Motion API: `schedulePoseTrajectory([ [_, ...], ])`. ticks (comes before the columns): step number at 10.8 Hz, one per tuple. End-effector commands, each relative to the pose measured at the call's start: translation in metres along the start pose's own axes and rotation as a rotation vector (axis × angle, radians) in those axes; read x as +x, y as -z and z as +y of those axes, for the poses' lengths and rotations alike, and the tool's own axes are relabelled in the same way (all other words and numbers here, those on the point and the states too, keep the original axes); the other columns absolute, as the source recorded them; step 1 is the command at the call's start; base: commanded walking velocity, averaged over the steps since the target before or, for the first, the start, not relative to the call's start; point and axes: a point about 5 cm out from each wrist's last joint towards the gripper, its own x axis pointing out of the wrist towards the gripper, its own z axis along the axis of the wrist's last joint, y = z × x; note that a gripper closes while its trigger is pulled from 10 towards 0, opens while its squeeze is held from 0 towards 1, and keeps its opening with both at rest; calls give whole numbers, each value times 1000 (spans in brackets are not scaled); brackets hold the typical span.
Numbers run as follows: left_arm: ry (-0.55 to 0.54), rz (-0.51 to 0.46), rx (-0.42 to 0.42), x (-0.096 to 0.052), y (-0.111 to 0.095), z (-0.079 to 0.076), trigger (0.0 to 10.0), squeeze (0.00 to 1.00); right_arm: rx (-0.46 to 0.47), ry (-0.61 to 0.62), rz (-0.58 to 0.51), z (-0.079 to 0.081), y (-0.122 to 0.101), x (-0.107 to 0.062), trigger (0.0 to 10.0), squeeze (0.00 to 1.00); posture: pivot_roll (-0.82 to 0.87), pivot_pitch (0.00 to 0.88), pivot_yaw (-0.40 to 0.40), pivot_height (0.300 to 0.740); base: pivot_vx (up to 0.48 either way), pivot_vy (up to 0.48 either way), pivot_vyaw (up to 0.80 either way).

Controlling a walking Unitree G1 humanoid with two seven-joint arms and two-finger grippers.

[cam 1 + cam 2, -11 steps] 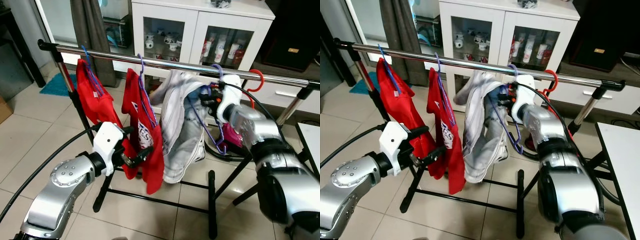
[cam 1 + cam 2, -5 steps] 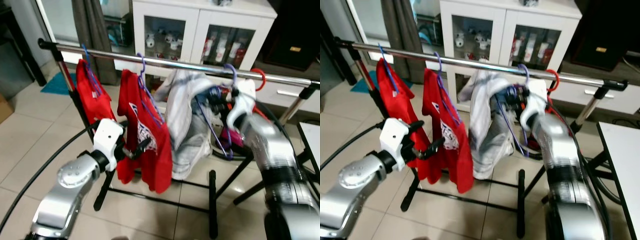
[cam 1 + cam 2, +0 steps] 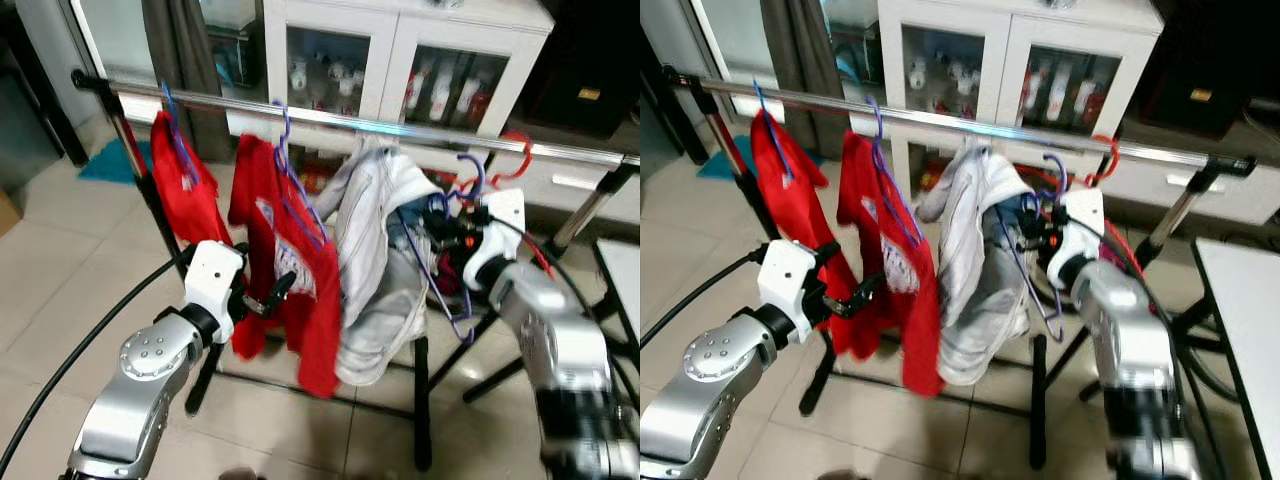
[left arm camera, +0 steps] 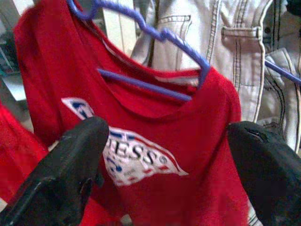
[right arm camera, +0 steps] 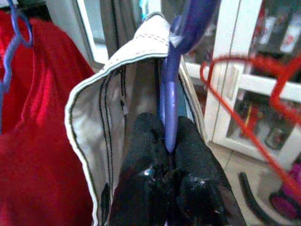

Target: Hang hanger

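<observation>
A chrome clothes rail point(image 3: 340, 118) runs across in front of me. My right gripper point(image 3: 445, 218) is shut on the neck of a purple hanger point(image 5: 169, 103) that carries a white denim jacket point(image 3: 375, 260). The hanger's hook point(image 3: 470, 165) sits just below the rail, close to a red hanger point(image 3: 510, 150). Two red shirts point(image 3: 295, 280) hang on purple hangers further left. My left gripper point(image 3: 268, 295) is open, lower down, right in front of the nearer red shirt point(image 4: 155, 155), and its fingers point(image 4: 80, 160) hold nothing.
Behind the rail stands a white cabinet point(image 3: 400, 60) with glass doors. The rack's black legs point(image 3: 420, 400) spread over the tiled floor below the jacket. A white table edge point(image 3: 620, 270) is at the right. A black cable point(image 3: 80, 350) trails from my left arm.
My right gripper has moved right with the hanger and jacket, and the hook now sits below the rail. The left arm stays by the red shirt. The camera shifted slightly.
</observation>
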Motion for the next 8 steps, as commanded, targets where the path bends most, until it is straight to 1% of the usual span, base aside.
schedulePoseTrajectory([
  [1, -3, 10, 0, -2, 3, -1, 10000, 231, -16, 9, -52, 3, -12, -5, 0, 0, 78, 0, -55, 740, -296, 0, 0],
  [3, 2, 3, 2, -1, 1, 0, 10000, 224, -10, 20, -41, 11, -7, -16, 0, 0, 74, 0, -54, 740, -296, 0, 0],
  [8, 3, -3, 2, 0, -1, 2, 10000, 224, -20, 64, -32, 16, -5, -20, 0, 0, 75, 0, -59, 740, -285, 0, 0],
])
